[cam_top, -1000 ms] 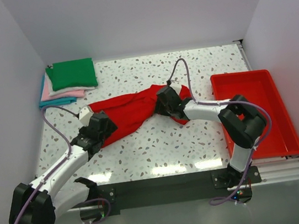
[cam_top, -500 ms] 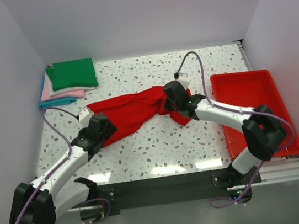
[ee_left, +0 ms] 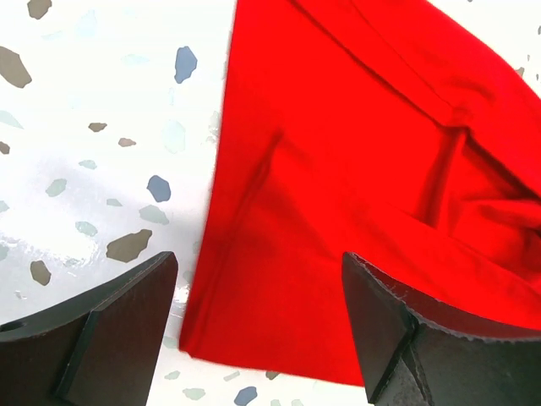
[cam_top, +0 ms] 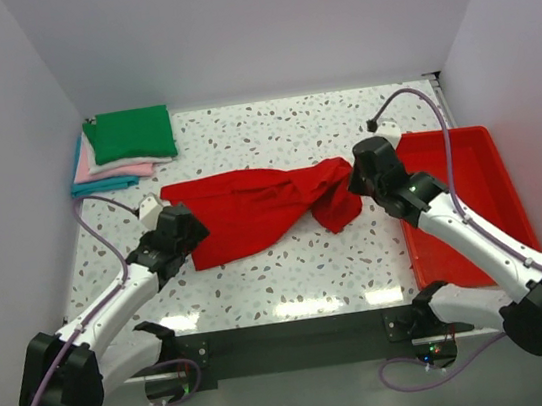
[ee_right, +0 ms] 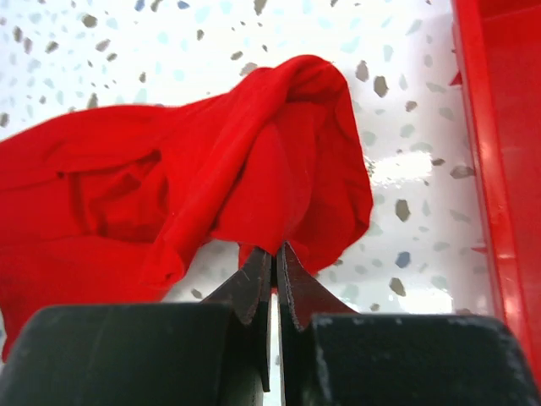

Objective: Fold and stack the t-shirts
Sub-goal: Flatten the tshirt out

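Observation:
A bright red t-shirt (cam_top: pixel 252 211) lies stretched across the middle of the speckled table. My right gripper (cam_top: pixel 356 176) is shut on the shirt's bunched right end (ee_right: pixel 287 161) and holds it lifted beside the tray. My left gripper (cam_top: pixel 187 237) hovers open over the shirt's lower left corner (ee_left: pixel 254 330), its fingers straddling the hem without touching it. At the far left corner sits a stack of folded t-shirts (cam_top: pixel 122 148), green on top of white, pink and blue.
A rigid red plastic tray (cam_top: pixel 473 200) stands at the right edge of the table; its rim (ee_right: pixel 478 152) is close to my right gripper. White walls enclose the table on three sides.
The right gripper closed on the shirt's right end and pulled it right towards the tray, drawing the shirt out longer. The left arm barely moved.

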You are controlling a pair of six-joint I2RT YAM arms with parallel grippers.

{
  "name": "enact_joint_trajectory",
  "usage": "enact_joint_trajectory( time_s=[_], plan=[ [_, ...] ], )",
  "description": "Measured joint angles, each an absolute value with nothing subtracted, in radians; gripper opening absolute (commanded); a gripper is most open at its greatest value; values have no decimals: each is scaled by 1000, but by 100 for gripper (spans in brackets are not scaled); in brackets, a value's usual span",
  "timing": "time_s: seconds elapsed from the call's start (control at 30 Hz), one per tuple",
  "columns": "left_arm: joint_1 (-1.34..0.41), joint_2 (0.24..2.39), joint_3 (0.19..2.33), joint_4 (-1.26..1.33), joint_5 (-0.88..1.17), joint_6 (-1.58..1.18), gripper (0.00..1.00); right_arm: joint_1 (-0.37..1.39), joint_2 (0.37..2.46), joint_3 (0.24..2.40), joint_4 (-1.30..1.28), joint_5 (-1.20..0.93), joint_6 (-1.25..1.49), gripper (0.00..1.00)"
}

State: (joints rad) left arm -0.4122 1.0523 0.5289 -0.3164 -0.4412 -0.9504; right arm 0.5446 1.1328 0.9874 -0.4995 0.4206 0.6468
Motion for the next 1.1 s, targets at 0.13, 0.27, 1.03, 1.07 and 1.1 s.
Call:
enact_joint_trajectory(
  time_s=[0.13,0.27,1.03,1.07,1.1],
  plan=[
    [-411,1055,529,-313,-430,-951,83,534,1114,976,-553,400,603,0],
    [-406,1081,534,-309,-413,-963,78,534,1119,937,-566,363,581,0],
    [-405,1518,791,-331,-519,-1106,56,534,1080,756,-538,265,581,0],
    [-405,1521,791,-331,-520,-1108,56,534,1079,752,-537,263,581,0],
    [-405,1523,792,-331,-521,-1109,55,534,1079,749,-535,262,581,0]
  ],
)
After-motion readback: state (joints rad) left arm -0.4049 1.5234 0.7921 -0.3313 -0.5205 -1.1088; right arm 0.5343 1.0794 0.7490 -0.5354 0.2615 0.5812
